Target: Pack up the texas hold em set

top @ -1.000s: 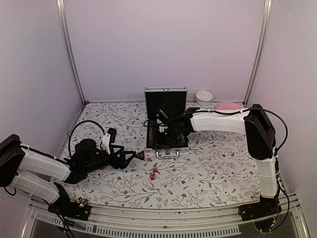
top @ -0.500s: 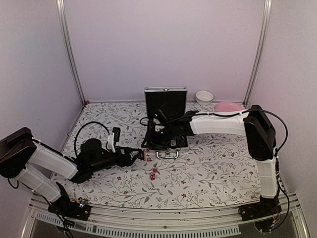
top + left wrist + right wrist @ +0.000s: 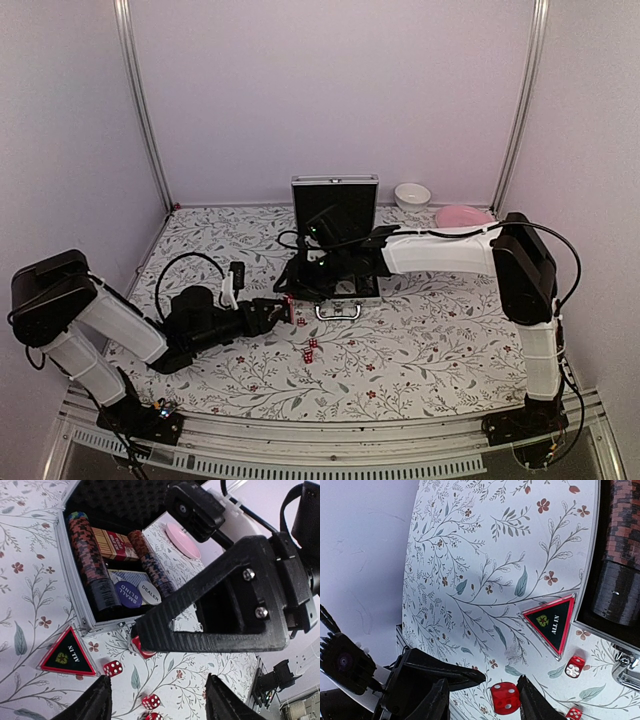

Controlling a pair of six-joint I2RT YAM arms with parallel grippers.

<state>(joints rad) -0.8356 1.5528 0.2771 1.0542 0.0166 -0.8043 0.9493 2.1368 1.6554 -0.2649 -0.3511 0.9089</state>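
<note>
The silver case [image 3: 336,293] stands open, its lid [image 3: 335,207] upright. Inside lie rows of poker chips [image 3: 92,555], a tan-red card pack [image 3: 115,545] and round dealer buttons [image 3: 137,592]. The black triangular piece [image 3: 67,654] lies just outside the case's front left corner. My right gripper [image 3: 485,705] hangs open there. A red die [image 3: 505,698] sits against one of its fingers, with a gap on the other side. My left gripper [image 3: 160,705] is open, close in front of the right one, with loose dice [image 3: 151,701] on the cloth between its fingers.
More red dice [image 3: 310,348] lie on the flowered cloth in front of the case. A white bowl [image 3: 412,195] and a pink plate [image 3: 462,215] stand at the back right. Both grippers crowd the case's front left corner.
My right gripper came out of the case to its front left corner and opened wider. The left gripper reached further right and its jaws narrowed.
</note>
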